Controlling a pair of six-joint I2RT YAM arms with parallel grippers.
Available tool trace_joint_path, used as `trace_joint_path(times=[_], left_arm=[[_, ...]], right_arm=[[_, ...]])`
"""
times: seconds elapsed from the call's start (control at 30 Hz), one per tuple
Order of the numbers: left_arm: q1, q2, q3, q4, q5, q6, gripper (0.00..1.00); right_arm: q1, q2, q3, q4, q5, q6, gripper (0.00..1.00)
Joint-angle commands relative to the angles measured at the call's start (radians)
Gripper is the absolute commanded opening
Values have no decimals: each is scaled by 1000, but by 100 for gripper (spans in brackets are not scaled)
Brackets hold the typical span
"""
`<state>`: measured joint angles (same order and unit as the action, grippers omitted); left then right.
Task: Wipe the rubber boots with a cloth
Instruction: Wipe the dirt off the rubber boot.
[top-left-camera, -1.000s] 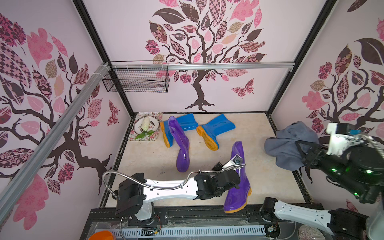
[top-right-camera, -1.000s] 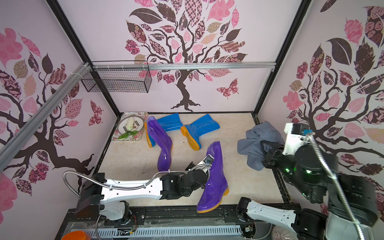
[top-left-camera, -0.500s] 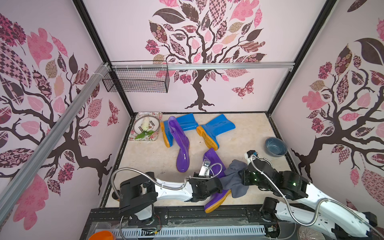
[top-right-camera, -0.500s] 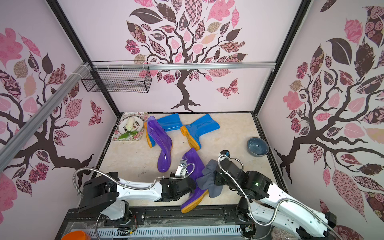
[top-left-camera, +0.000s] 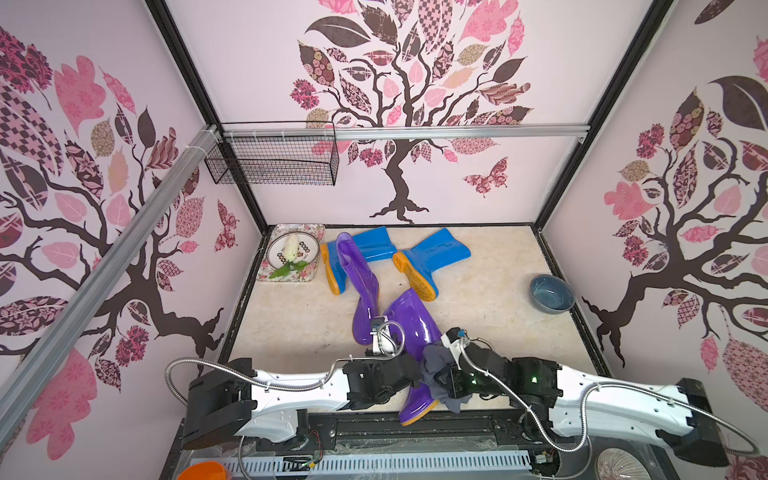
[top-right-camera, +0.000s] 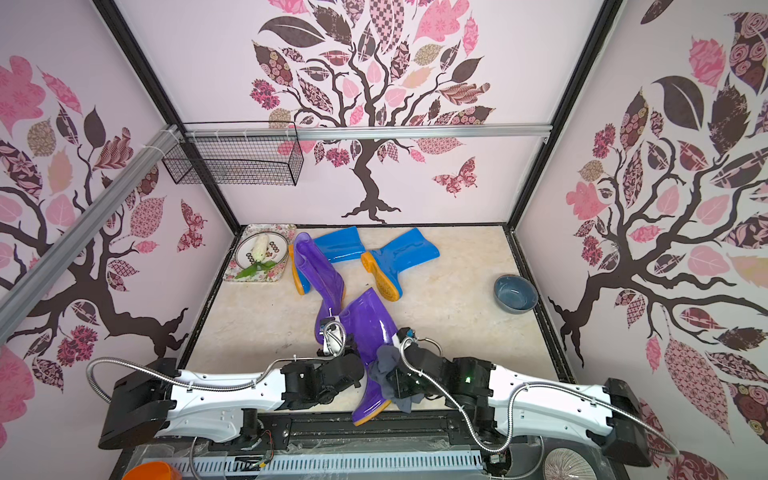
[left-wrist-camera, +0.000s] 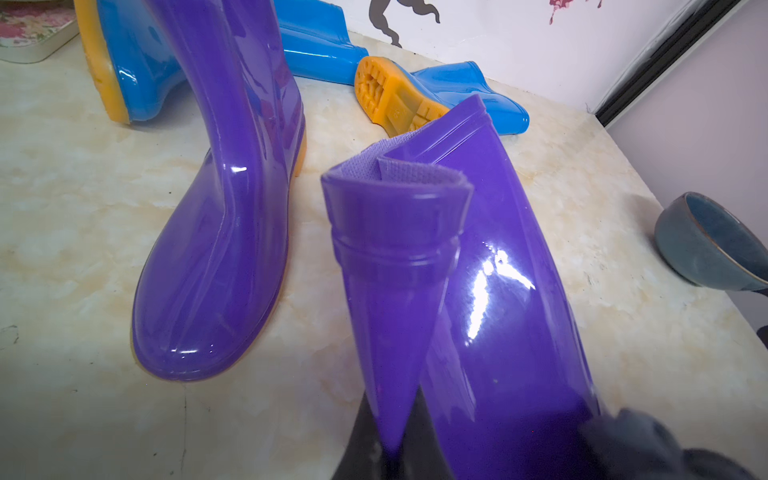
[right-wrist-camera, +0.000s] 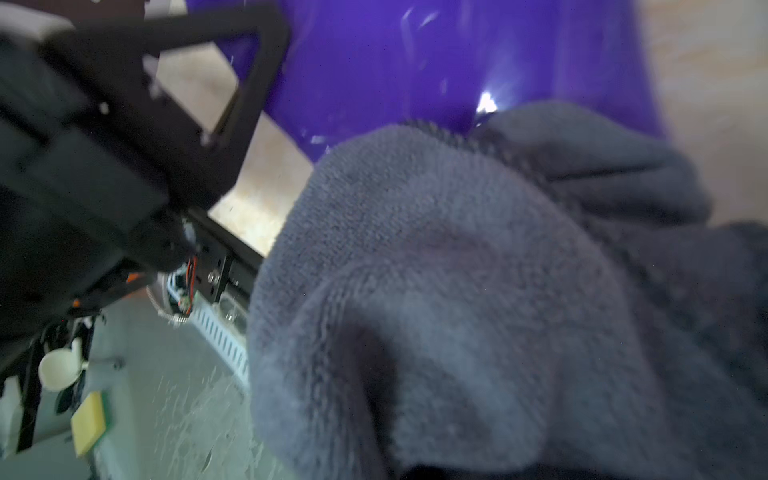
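Firmly, left hand (top-left-camera: 405, 370) tight on purple boot (top-left-camera: 413, 324) shaft, right hand (top-left-camera: 448, 380) tight on cloth (top-left-camera: 434, 365) against it

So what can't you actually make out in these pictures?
Right gripper: fingers buried under the cloth in both top views and the right wrist view.
Left gripper: fingertips mostly behind the held purple boot in the left wrist view.
One blue boot: partly covered by the other purple boot in both top views.
Right wrist view: blurred.
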<state>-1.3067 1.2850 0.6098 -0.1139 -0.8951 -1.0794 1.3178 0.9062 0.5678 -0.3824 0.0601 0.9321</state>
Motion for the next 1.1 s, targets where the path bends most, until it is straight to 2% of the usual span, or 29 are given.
trace_joint_path(times=[0.0,0.07,0.17,0.2,0.27,0.33,0.4,0.5,0.6,0.67,0.73,0.8,0.97,1.07], left_arm=[[3,-47,-31,16,-32,-100,0],[4,-61,-38,17,-31,-125,0],[4,-77,-42,12,-33,-149,0],[3,-83,-43,14,-34,-151,0],[3,-92,-45,10,-33,-156,0],[4,-97,-49,9,-24,-162,0],[4,-101,-58,9,-13,-179,0],[0,-102,-65,9,-10,-192,0],[0,-96,-61,17,-9,-190,0],[0,-90,-53,20,-8,-187,0],[0,-87,-49,19,-10,-186,0],[-1,-95,-50,19,-14,-191,0],[-8,-126,-61,10,-13,-231,0],[-36,-145,-71,-7,-45,-260,0]], right_arm=[[185,78,-1,198,43,145,0],[260,136,26,247,77,180,0],[277,185,25,291,62,225,0],[277,184,19,270,81,239,0],[270,151,14,123,210,292,0],[182,56,-10,-33,276,294,0],[52,-76,-41,-131,274,238,0],[-120,-203,-76,-123,149,77,0],[-132,-154,-68,-94,21,32,0],[-84,-100,-70,-27,-44,37,0],[92,-44,-52,42,51,63,0],[218,32,-12,89,108,75,0],[354,241,55,287,72,90,0],[363,298,102,277,111,93,0]])
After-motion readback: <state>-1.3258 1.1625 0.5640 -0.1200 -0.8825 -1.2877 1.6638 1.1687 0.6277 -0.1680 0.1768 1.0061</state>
